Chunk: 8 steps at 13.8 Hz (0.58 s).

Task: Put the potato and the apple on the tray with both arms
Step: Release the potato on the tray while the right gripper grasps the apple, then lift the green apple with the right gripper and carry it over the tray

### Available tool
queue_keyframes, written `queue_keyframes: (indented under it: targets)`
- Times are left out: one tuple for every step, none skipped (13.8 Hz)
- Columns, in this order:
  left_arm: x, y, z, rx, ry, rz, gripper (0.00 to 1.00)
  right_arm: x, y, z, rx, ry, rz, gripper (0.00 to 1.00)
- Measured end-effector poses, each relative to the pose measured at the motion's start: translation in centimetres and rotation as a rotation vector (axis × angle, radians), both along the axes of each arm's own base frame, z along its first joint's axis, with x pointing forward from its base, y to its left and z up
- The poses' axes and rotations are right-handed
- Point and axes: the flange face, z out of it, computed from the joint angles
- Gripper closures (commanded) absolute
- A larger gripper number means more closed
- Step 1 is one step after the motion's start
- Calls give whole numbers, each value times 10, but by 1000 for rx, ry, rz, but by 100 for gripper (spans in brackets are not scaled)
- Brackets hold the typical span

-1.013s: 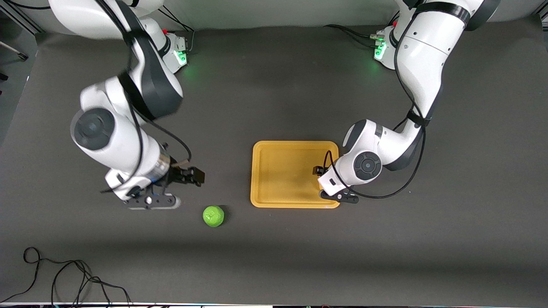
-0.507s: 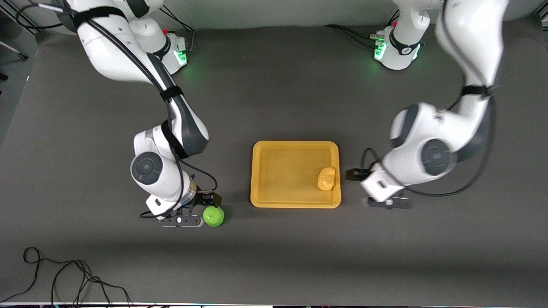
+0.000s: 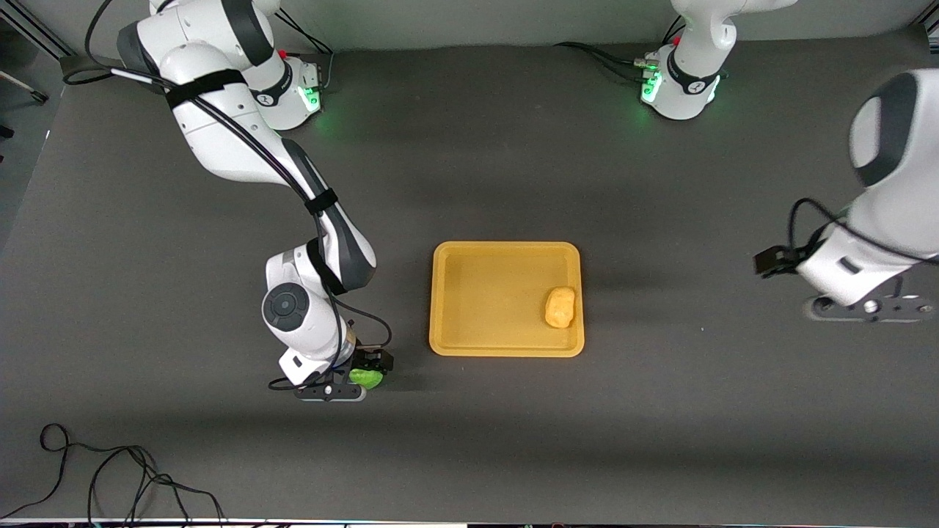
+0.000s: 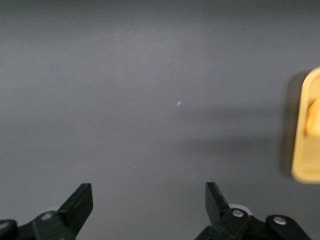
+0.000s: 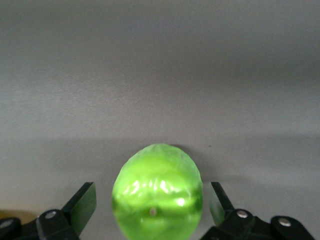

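You see the right end effector [image 3: 351,385] spread wide astride the apple [image 5: 158,192] for grasping, while the left end effector [image 4: 148,202], wide and empty, hangs over bare worktop [image 3: 660,425], the potato [image 3: 560,306] lying on the tray [image 3: 477,293].

Mostly hidden in the front view: apple [image 3: 366,378], covered by right end effector [image 3: 345,387]. Cut off at wrist-view edges: apple's lower part, tray [image 4: 306,130], possibly potato [image 4: 314,117]. Blurred: left end effector [image 3: 866,308], clipped by frame edge.
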Motion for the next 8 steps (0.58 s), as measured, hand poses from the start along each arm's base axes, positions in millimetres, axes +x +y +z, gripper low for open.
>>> queue_keyframes:
  targets:
    - [-3, 24, 5, -30, 9, -6, 0, 0, 0, -9, 1, -6, 0, 29]
    - [-5, 45, 7, -61, 11, 0, 0, 0, -1, -17, 1, -9, 0, 39]
    - [-6, 59, 7, -82, 12, 6, 0, 0, -1, -20, 1, -13, -1, 40]
    - [-6, 63, 6, -93, 14, 6, 0, 1, -2, -19, 2, -18, -1, 40]
    - [-6, 59, 5, -107, 15, 4, 0, 4, -2, -15, 2, -23, -3, 40]
    - [-6, 53, 5, -134, 15, 1, 0, 6, -3, -10, 0, -24, -4, 40]
    - [-6, 48, 5, -160, 15, 0, 0, 9, -3, 0, -4, -13, -6, 40]
    - [-6, 47, 5, -171, 16, -3, 0, 11, -3, 16, -9, 3, -7, 40]
